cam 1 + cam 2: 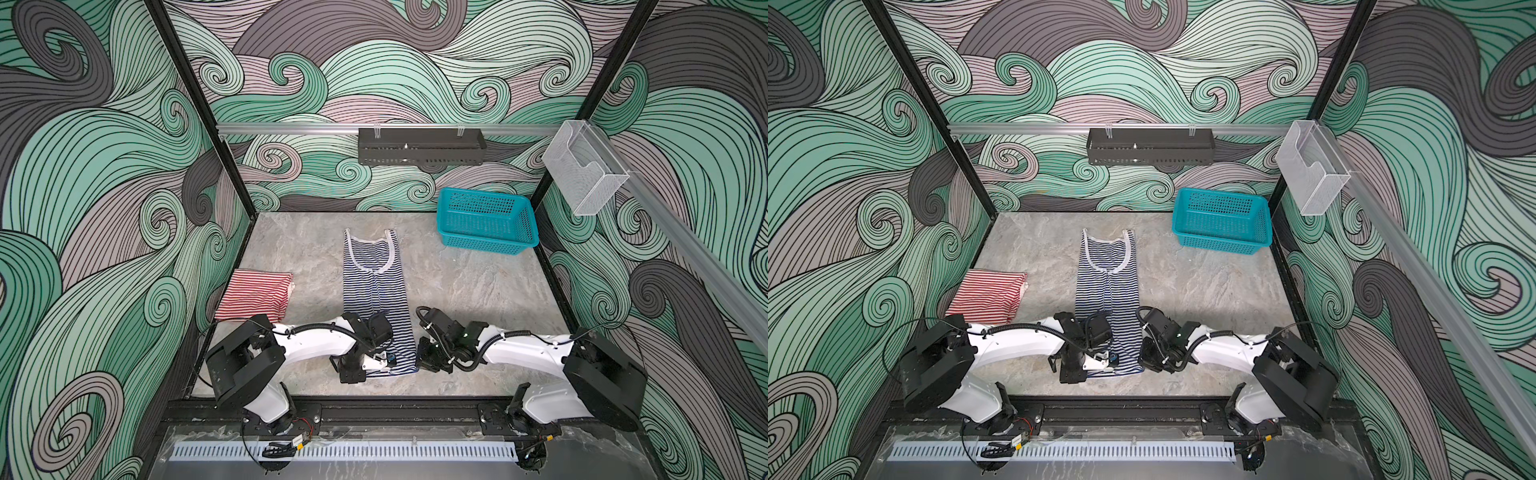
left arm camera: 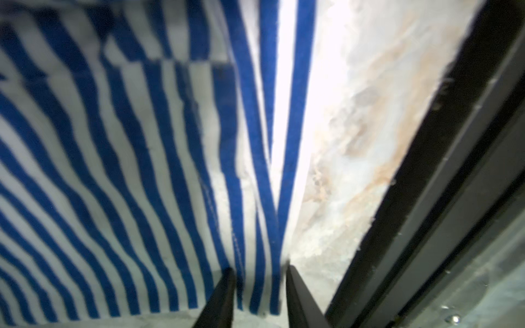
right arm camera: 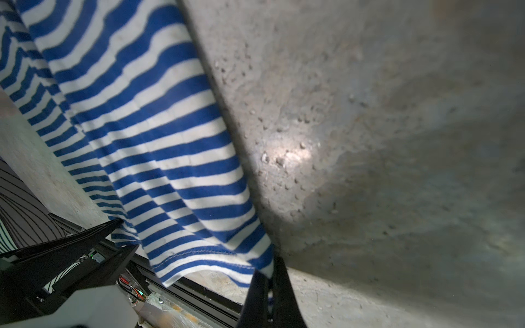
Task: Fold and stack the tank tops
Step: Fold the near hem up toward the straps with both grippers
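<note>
- In both top views the navy-and-white tank top (image 1: 374, 282) is seen lying lengthwise mid-table (image 1: 478, 299), already narrowed by side folds, with its straps towards the far wall; the red-and-white tank top (image 1: 255, 295) lies folded at the left, well apart from it, and the teal basket (image 1: 486, 220) stands at the far right
- In a top view the left gripper (image 1: 1111, 361) and the right gripper (image 1: 1144, 359) are set at the two near hem corners
- In the left wrist view the left gripper (image 2: 260, 272) is shown narrow, with the striped hem edge between its fingers; whether the cloth is pinched cannot be told
- In the right wrist view the right gripper (image 3: 270, 264) is closed on the hem corner, and the cloth (image 3: 156, 142) drapes from it in soft waves
- The knit is judged light, limp and stretchy, so it will probably sag between holds and drag on the table; both hem corners are best taken through all layers and carried level towards the straps
</note>
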You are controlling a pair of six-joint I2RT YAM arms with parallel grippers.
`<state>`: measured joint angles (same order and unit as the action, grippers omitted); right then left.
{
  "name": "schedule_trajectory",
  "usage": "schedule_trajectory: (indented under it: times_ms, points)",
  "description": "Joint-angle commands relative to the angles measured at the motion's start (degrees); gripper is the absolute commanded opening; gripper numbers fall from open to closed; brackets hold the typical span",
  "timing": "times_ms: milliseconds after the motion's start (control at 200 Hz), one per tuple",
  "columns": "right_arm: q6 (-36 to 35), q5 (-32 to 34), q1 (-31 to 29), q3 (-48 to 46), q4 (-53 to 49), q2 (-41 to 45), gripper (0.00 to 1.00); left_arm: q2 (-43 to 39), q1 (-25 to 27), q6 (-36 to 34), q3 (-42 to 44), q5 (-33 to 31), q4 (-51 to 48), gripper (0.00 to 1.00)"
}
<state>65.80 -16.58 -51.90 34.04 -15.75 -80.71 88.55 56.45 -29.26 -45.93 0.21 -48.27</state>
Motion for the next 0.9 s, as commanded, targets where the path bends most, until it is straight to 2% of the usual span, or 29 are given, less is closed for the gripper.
schedule_trajectory:
  times_ms: [0,75,250,460,686,896]
  points:
    - [-0.9,0.4,1.0,1.3,-1.8,1.4,0.0,3.4,0.6,-0.5,1.0,-1.8,3.4,0.19]
    - [-1.6,0.3,1.6,1.8,-2.4,1.5,0.0,4.3,0.7,0.1,0.3,-3.3,3.8,0.0]
    - [-3.6,0.6,2.2,2.9,-6.0,3.0,0.0,3.0,0.7,0.6,-2.3,-1.6,2.2,0.0]
    - [-7.2,0.9,2.6,4.5,-13.3,8.3,0.0,-0.9,0.7,0.3,-7.3,6.8,-3.8,0.0]
    - [-7.2,3.1,2.6,3.9,-22.2,19.2,0.0,-4.4,0.9,-1.1,-13.2,15.2,-11.6,0.0]
    - [-7.0,5.5,2.7,7.8,-29.5,26.5,0.0,-6.8,1.6,-3.2,-18.8,16.7,-16.0,0.0]
